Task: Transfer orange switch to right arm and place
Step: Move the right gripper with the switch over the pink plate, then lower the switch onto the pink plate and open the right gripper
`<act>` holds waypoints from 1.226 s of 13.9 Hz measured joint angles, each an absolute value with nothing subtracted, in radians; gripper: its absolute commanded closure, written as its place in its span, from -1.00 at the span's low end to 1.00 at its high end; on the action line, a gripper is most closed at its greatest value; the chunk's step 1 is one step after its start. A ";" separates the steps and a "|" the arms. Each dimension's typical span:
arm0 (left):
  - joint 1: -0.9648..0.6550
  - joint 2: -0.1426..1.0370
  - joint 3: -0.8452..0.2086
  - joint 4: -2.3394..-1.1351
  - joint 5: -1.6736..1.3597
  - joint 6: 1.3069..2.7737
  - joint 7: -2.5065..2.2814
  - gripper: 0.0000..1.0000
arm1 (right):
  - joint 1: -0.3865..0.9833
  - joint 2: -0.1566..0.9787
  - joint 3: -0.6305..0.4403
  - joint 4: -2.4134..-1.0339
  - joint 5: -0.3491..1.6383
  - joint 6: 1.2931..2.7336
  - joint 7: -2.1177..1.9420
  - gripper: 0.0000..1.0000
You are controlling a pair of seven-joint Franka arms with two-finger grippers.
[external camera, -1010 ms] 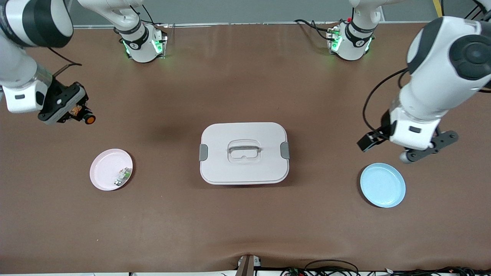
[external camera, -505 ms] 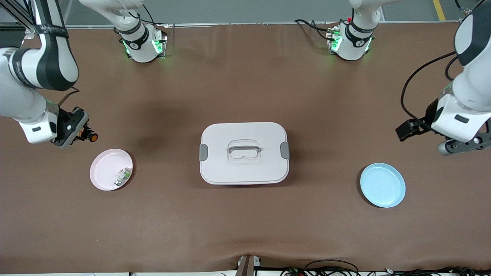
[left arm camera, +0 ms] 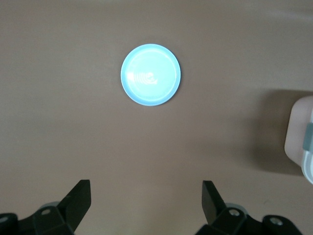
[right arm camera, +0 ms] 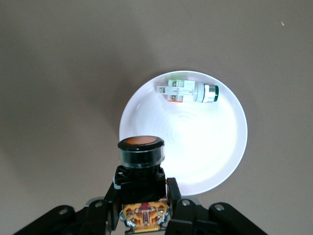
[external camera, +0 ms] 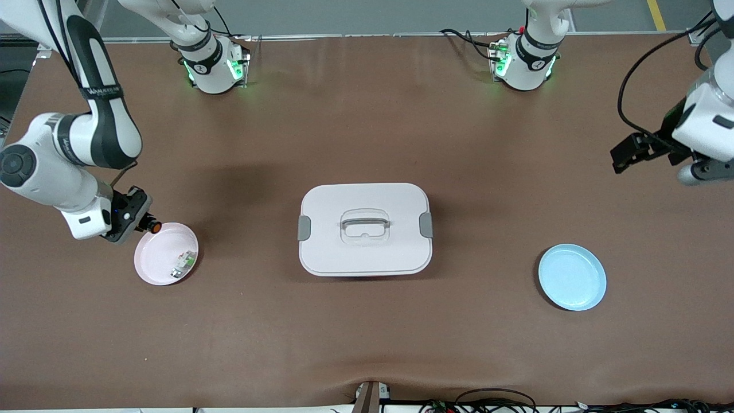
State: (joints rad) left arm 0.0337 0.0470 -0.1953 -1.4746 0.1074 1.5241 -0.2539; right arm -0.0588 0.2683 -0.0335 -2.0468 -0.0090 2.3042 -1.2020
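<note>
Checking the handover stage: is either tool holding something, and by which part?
The right tool holds the orange switch by its black-and-orange rear body, button end outward, over the pink plate's rim. The left tool is open and empty.

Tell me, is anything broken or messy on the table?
Nothing stands out. The right gripper holds the orange switch over the pink plate, the box is shut, and the blue plate sits flat.

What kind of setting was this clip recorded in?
Most likely a robotics lab bench: two arm bases bolted along a brown-covered table, loose cables at its edge, and staged props, a pink plate, a blue plate and a lidded box.
</note>
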 measured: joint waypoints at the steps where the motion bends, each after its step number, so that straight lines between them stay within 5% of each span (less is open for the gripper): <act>1: 0.031 0.017 -0.189 -1.499 0.091 1.524 -0.254 -1.00 | -0.059 0.293 -0.034 -2.047 -0.009 2.342 -1.202 1.00; 17: 0.027 -0.065 -0.149 -1.581 0.044 1.530 -0.137 -1.00 | -0.139 0.470 -0.034 -1.876 -0.064 2.421 -1.211 1.00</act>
